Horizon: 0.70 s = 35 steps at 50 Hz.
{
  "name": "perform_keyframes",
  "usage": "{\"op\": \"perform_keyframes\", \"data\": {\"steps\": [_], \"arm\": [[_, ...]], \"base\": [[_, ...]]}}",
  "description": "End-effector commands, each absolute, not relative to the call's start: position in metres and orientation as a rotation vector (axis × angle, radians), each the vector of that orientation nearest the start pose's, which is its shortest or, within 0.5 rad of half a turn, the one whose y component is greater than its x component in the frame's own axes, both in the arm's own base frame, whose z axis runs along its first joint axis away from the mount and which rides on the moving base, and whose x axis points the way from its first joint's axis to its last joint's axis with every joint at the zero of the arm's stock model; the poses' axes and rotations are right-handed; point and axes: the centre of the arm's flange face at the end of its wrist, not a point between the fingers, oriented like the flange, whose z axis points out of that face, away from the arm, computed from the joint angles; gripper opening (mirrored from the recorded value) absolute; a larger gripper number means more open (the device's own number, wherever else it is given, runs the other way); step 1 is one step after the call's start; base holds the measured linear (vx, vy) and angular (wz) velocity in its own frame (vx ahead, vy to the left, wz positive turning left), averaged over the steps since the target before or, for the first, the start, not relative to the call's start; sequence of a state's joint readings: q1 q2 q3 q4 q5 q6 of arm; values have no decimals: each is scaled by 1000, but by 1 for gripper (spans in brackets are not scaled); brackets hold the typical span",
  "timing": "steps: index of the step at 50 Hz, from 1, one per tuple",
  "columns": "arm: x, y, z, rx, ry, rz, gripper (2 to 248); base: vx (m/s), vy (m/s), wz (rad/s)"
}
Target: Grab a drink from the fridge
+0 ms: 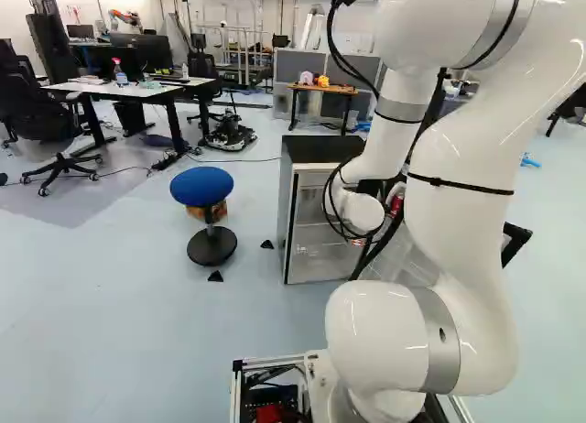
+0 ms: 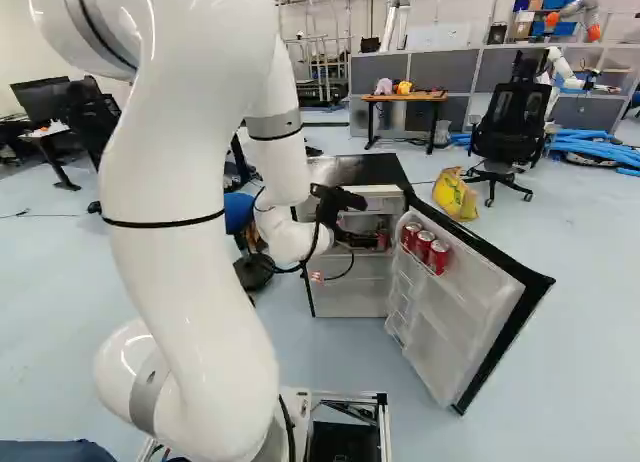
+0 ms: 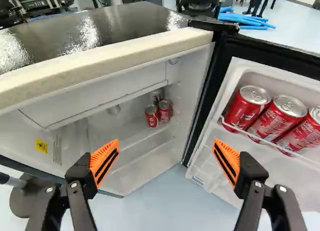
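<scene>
In the right base view my gripper (image 2: 338, 202) is at the open front of the small fridge (image 2: 350, 169), below its top. The wrist view shows the gripper (image 3: 166, 145) open, nothing between its orange-padded fingers. Ahead, two red cans (image 3: 151, 116) (image 3: 164, 112) stand side by side on a shelf deep inside the fridge (image 3: 80, 67); a paler item (image 3: 156, 96) behind them is hard to make out. The fridge door (image 3: 204, 146) stands swung wide. Its upper rack holds three red cans (image 3: 246, 109) (image 3: 278, 118) (image 3: 304, 131), beyond and to one side of the right-hand finger.
A blue stool (image 1: 202, 187) stands beside the fridge in the left base view. The open door (image 2: 455, 312) juts toward the base in the right base view. Farther back are a yellow bag (image 2: 455, 194), an office chair (image 2: 505, 132), a low wooden table (image 2: 405, 97) and another robot (image 2: 553, 72).
</scene>
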<state>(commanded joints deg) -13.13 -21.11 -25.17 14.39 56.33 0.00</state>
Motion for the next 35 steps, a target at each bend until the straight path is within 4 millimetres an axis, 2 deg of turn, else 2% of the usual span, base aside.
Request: {"op": "perform_keyframes", "data": {"steps": [35], "arm": [[397, -101, 235, -2837, 473, -1632, 247]], "base": [[0, 0, 0]]}}
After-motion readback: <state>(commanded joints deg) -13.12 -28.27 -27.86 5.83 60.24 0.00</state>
